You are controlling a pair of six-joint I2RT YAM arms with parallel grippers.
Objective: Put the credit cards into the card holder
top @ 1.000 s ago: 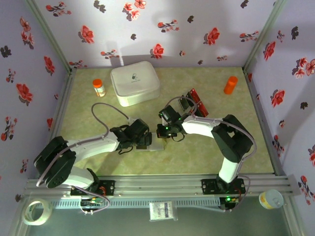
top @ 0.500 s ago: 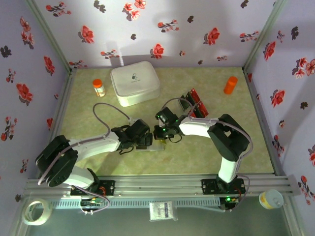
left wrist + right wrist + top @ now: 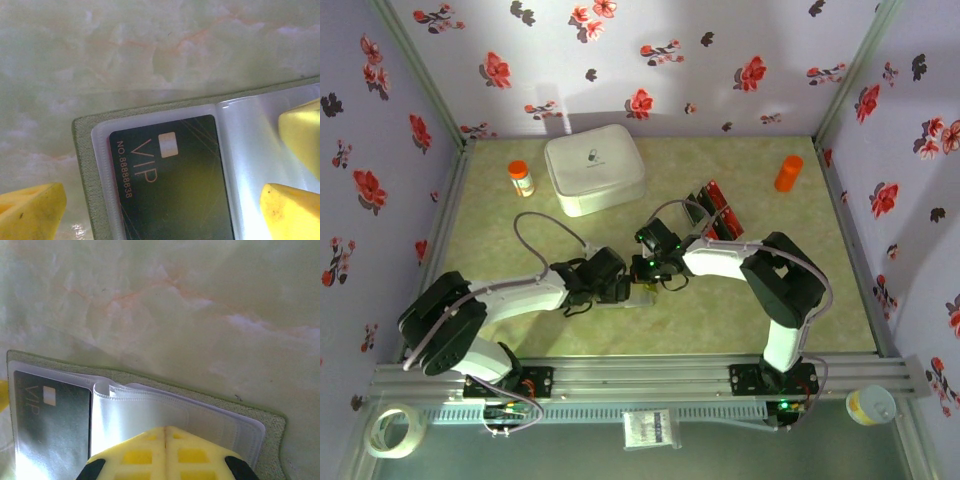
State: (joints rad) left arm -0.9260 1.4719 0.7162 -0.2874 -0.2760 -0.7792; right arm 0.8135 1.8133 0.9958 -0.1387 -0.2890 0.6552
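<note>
Centrally, the right gripper (image 3: 165, 452), jaws together, hangs over a clear pocket (image 3: 150, 415) of the open card holder (image 3: 272, 422) while the left gripper (image 3: 160, 215), jaws wide apart, straddles its 1 black card (image 3: 170, 185), all on a marbled pale-green table (image 3: 200, 300), other credit cards (image 3: 712, 208) lying farther right, lilac flower-printed walls (image 3: 550, 60) around.
</note>
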